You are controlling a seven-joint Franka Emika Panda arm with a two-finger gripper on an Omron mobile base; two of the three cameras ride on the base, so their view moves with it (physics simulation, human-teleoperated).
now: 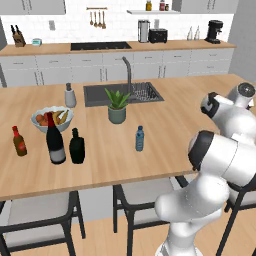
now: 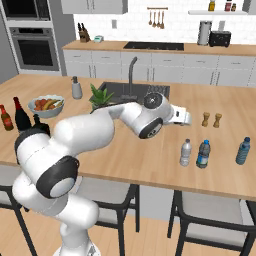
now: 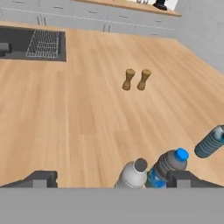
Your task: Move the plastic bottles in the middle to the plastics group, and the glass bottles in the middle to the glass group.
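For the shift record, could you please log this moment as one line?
tool: open, empty | clear bottle and blue-capped bottle: upright, side by side, ahead of tool | black bottle: standing beside wine bottle

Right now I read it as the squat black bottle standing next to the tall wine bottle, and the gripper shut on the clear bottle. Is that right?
Not quite. The black bottle does stand beside the wine bottle, as the left base view shows. But the gripper is open and holds nothing: in the hand view its fingertips stand wide apart, with the clear bottle between them, not gripped.
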